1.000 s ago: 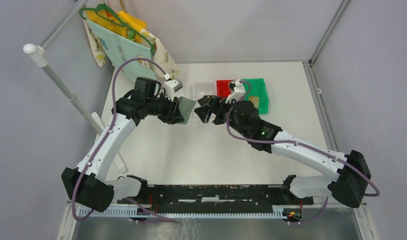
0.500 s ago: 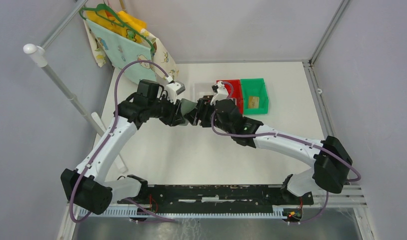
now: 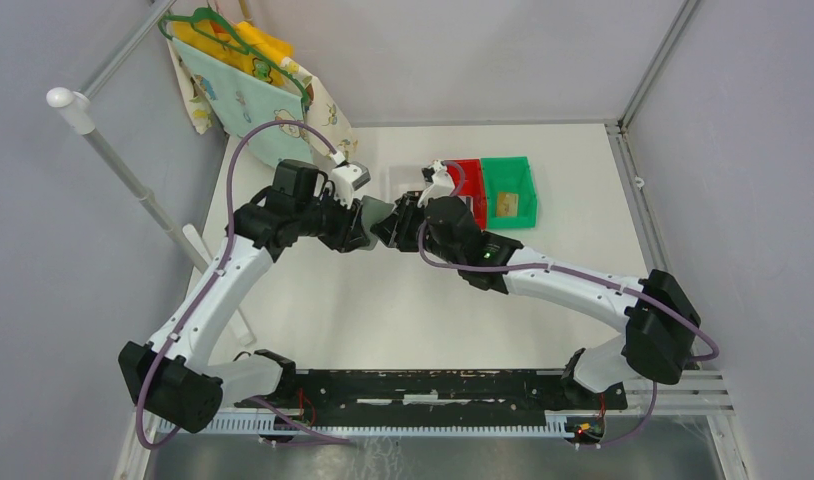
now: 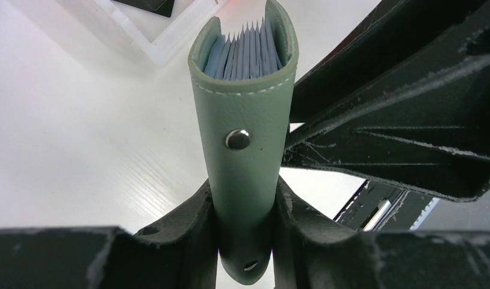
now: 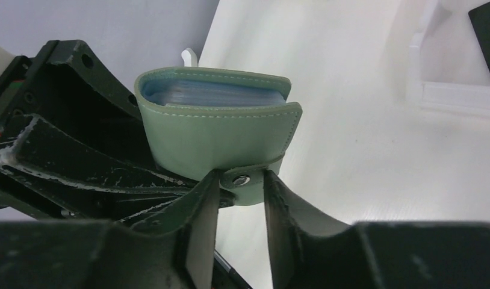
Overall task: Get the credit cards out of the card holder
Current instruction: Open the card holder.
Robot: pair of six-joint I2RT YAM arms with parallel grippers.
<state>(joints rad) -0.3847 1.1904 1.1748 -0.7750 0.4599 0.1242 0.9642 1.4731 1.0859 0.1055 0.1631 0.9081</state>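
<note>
My left gripper clamps the card holder in the air over the middle of the table, left of centre. My right gripper seems pinched on its snap tab. The tab is fastened and the pockets are packed, so the credit cards remain to be pulled.

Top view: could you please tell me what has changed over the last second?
The right arm shifted left from over the bins to the holder, and its jaws closed onto the snap tab. The left jaws stayed clamped on the holder; bins unmoved.
</note>
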